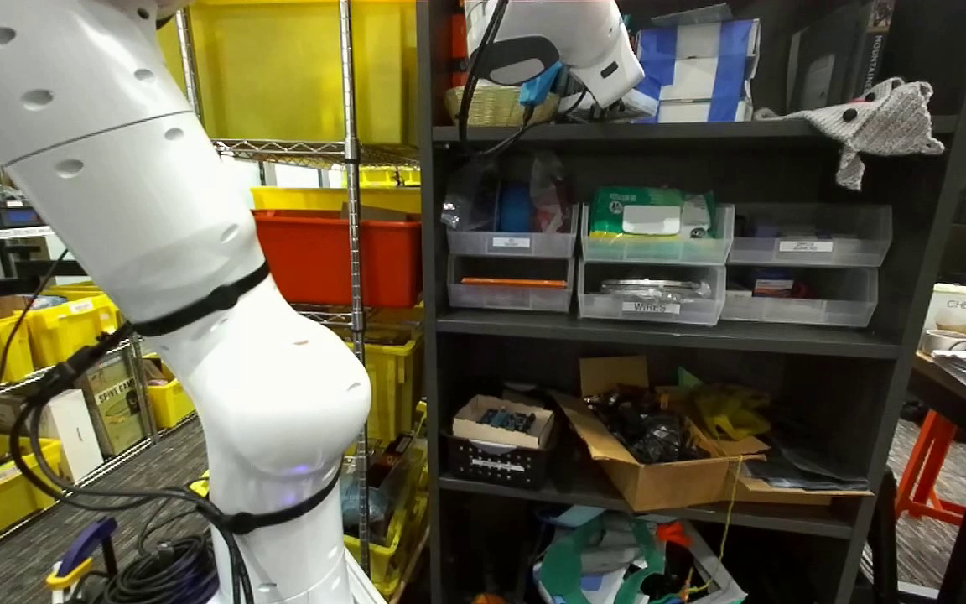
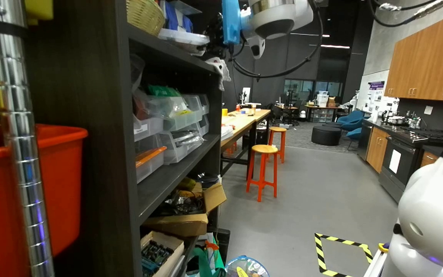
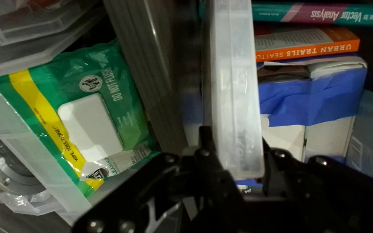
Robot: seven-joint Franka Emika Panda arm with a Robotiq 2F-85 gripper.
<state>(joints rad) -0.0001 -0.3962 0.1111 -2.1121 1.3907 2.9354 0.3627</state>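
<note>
My gripper (image 3: 236,147) is shut on a translucent plastic box (image 3: 235,90) in the wrist view, one dark finger along each side of its narrow end. What lies inside the box cannot be made out. An exterior view shows the box (image 2: 185,37) held out flat at the upper shelf's edge, with the black gripper (image 2: 208,45) beside it. Just behind, in the wrist view, stands a white box with blue tape (image 3: 312,97). The arm's wrist (image 1: 571,46) hides most of the gripper in an exterior view.
Below the upper shelf (image 1: 701,130), clear bins (image 1: 651,294) hold a green wipes pack (image 1: 646,211) and wires. A grey knitted toy (image 1: 877,126) hangs over the shelf edge. A wicker basket (image 2: 144,17) and books (image 3: 306,45) share the upper shelf. Cables (image 2: 283,75) loop beneath the arm.
</note>
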